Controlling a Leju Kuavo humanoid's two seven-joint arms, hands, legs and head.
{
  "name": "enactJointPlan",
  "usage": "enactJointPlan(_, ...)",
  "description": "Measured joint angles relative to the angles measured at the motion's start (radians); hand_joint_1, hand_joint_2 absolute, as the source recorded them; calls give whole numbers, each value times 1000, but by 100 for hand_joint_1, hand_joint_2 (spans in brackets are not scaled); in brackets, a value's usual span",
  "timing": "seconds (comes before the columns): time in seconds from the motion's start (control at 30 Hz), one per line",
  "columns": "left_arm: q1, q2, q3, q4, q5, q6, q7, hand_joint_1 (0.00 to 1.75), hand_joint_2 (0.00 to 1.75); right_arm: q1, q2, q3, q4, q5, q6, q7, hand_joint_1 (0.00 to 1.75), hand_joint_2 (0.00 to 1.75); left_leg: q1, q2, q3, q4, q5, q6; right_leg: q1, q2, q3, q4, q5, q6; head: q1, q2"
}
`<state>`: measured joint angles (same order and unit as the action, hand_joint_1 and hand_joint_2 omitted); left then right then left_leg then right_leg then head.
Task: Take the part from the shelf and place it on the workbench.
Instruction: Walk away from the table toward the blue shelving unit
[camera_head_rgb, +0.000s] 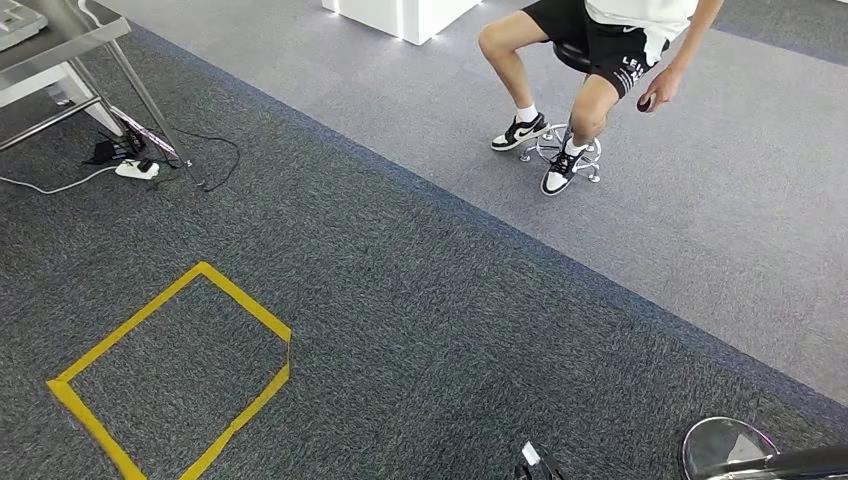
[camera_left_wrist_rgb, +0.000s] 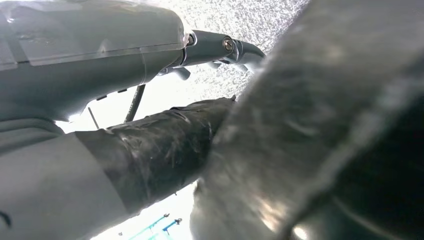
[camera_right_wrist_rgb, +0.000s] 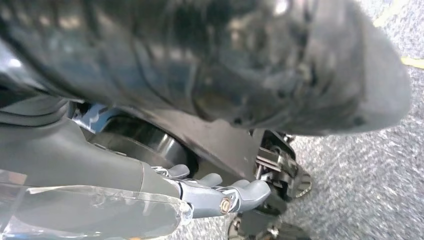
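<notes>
Floor view with both arms hanging; I can make out no part or shelf from here.

My left hand (camera_left_wrist_rgb: 220, 50) shows its fingers extended with nothing in them; my right hand (camera_right_wrist_rgb: 220, 192) likewise lies loosely open and empty beside my body. On the grey carpet (camera_head_rgb: 420, 300) lies a yellow tape square (camera_head_rgb: 175, 370); a metal table leg (camera_head_rgb: 140, 90) stands over a cable tangle (camera_head_rgb: 135, 160), and a person sits on a stool (camera_head_rgb: 570, 150) well apart.
</notes>
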<state>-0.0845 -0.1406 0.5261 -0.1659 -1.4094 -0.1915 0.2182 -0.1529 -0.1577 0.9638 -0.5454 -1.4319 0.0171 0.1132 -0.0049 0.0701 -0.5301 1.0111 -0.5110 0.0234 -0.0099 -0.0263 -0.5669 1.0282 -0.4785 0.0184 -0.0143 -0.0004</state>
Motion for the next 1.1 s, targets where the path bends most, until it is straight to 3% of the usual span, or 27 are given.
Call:
enactJointPlan(0.07,-2,0,0,0,-1,0,6,0,0,2,7,0,10,-6,7,-1,0,0,4,-12,-6,13,-13,-11,-1,9,-3,-3,5,-12,-1,0)
enactJointPlan(0.1,-2,0,-1,0,-1,1,9,0,0,1,10,0,15,-7,11,-1,0,0,6,-26,-19,41,-34,-17,-3,14,-5,-5,8,-18,-3,0)
enactJointPlan(0.2,-2,1,-1,0,-1,1,18,0,0,-3,17,0,34,-3,25,0,0,0,7,-59,-94,209,-125,-25,-1,29,-13,-6,14,-29,-7,0)
enactJointPlan(0.23,-2,1,-1,0,-1,0,21,0,0,-3,18,0,40,0,29,2,0,0,7,-60,-113,253,-137,-25,1,35,-15,-5,14,-30,-7,0)
enactJointPlan(0.27,-3,2,-1,0,0,-1,26,0,0,-3,20,1,46,4,33,4,0,0,7,-61,-117,264,-129,-23,2,43,-16,-3,15,-31,-7,0)
enactJointPlan(0.3,-3,2,-1,0,0,-2,30,0,0,-3,22,1,51,8,37,6,0,0,7,-63,-103,238,-104,-19,2,53,-17,-1,15,-31,-7,0)
enactJointPlan(0.37,-1,3,-1,0,0,-4,41,0,0,-4,27,2,61,20,45,8,0,0,6,-84,-44,118,-36,-7,2,73,-17,1,16,-30,-7,0)
enactJointPlan(0.43,3,6,-1,0,0,-6,50,0,0,-8,31,5,69,36,52,8,0,0,5,-113,-4,26,-5,3,1,89,-23,3,20,-22,-7,0)
enactJointPlan(0.53,3,8,-1,0,0,-18,55,0,0,-11,33,10,79,53,58,8,0,0,-1,-114,0,4,-6,8,-3,104,-34,0,31,-5,-8,0)
enactJointPlan(0.77,2,9,-1,0,-1,-27,46,0,0,-13,33,11,84,61,61,9,0,0,3,-107,3,-7,2,16,-2,108,-34,-2,34,3,-7,0)
enactJointPlan(0.8,3,8,1,0,21,4,28,0,0,-13,34,12,91,55,25,-12,0,0,5,-93,5,-14,7,21,-2,91,-63,62,-2,7,-6,0)
enactJointPlan(0.87,6,9,23,0,128,118,-86,0,0,-4,40,7,105,35,-121,-153,0,0,7,-59,6,-21,13,28,-6,50,-105,168,-46,17,-2,0)
enactJointPlan(0.9,7,9,39,0,198,179,-166,0,0,2,45,1,112,24,-200,-246,0,0,6,-40,6,-19,12,29,-10,27,-108,187,-53,22,-1,0)
enactJointPlan(0.93,6,10,60,0,258,207,-253,0,0,9,50,-7,114,21,-245,-327,0,0,6,-31,5,-14,8,24,-12,13,-73,126,-24,24,0,0)
enactJointPlan(1.0,2,12,100,0,339,199,-375,0,87,13,58,-20,119,22,-258,-400,0,0,2,-21,4,-2,-1,12,-8,-6,-20,26,5,16,-2,0)
enactJointPlan(1.07,-6,15,139,0,372,178,-423,0,175,19,63,-29,126,26,-244,-404,0,0,-1,-13,4,2,-6,0,-1,-3,-13,7,5,2,-5,0)
enactJointPlan(1.1,-12,18,152,0,368,166,-409,0,175,23,64,-31,130,35,-230,-375,0,0,1,-9,6,1,-6,-4,-1,3,-14,6,7,-5,-5,0)
